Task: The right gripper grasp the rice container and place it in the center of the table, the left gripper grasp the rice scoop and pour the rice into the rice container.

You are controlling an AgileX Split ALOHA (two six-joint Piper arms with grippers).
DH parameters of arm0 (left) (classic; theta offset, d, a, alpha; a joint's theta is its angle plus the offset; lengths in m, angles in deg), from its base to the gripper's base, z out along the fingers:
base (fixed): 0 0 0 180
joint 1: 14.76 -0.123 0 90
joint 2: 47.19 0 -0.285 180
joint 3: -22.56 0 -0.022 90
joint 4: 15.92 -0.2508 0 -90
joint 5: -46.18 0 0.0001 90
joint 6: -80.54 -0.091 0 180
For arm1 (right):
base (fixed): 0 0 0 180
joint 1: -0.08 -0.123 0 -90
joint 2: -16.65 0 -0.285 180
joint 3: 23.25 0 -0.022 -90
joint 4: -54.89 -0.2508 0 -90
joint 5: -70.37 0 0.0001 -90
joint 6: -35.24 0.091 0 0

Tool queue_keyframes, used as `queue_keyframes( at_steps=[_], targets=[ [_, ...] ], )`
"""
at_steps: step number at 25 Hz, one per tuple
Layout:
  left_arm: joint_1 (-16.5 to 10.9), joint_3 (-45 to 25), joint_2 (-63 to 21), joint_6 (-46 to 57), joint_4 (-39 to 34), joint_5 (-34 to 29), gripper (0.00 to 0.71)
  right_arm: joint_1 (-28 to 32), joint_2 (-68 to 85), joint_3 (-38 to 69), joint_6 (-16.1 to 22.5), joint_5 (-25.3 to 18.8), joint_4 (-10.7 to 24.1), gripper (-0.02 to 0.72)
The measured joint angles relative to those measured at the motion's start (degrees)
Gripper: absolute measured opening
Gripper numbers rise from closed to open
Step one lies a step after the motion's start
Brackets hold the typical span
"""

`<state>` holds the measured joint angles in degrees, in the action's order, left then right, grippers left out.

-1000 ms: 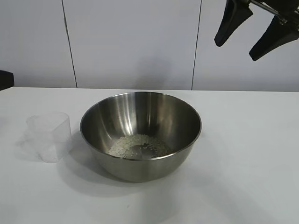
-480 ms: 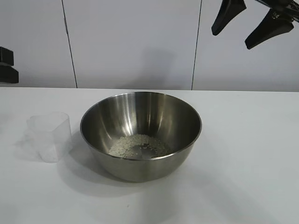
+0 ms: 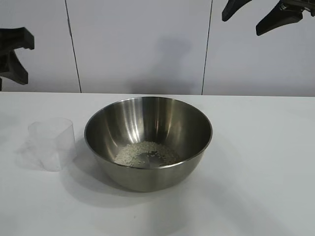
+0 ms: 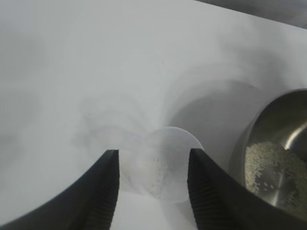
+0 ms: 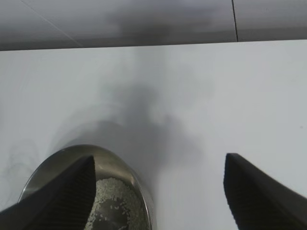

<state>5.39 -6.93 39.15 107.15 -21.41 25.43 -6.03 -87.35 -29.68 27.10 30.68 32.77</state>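
The rice container, a large shiny steel bowl, stands in the middle of the white table with a thin layer of rice in its bottom. It also shows in the left wrist view and the right wrist view. The rice scoop, a small clear plastic cup, stands upright to the bowl's left, apparently empty. My left gripper is open, high above the scoop, empty. My right gripper is open and empty, high at the top right.
A white panelled wall runs behind the table. The left arm's black body shows at the exterior view's left edge.
The right gripper has risen toward the top right corner. The left gripper's black body has come up into view at the left edge. Bowl and scoop have not moved.
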Motion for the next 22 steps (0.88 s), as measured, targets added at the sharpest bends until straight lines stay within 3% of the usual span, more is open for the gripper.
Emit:
queue_keyframes(
  at_steps=[3, 7, 16, 22],
  targets=[
    [0.15, 2.87, 0.0, -12.7, 9.48, -3.06, 0.335, 0.0, 0.0, 0.0, 0.0, 0.81, 0.0, 0.515],
    [0.15, 5.23, 0.0, -22.21, 16.69, -4.73, 0.34, 0.0, 0.0, 0.0, 0.0, 0.82, -0.07, 0.515],
    [0.15, 5.47, 0.0, -24.43, 18.34, -7.26, 0.342, 0.0, 0.0, 0.0, 0.0, 0.56, -0.4, 0.515],
    [0.15, 5.47, 0.0, -24.27, 18.34, -9.47, 0.363, 0.0, 0.0, 0.0, 0.0, -7.15, -0.59, 0.515]
  ],
)
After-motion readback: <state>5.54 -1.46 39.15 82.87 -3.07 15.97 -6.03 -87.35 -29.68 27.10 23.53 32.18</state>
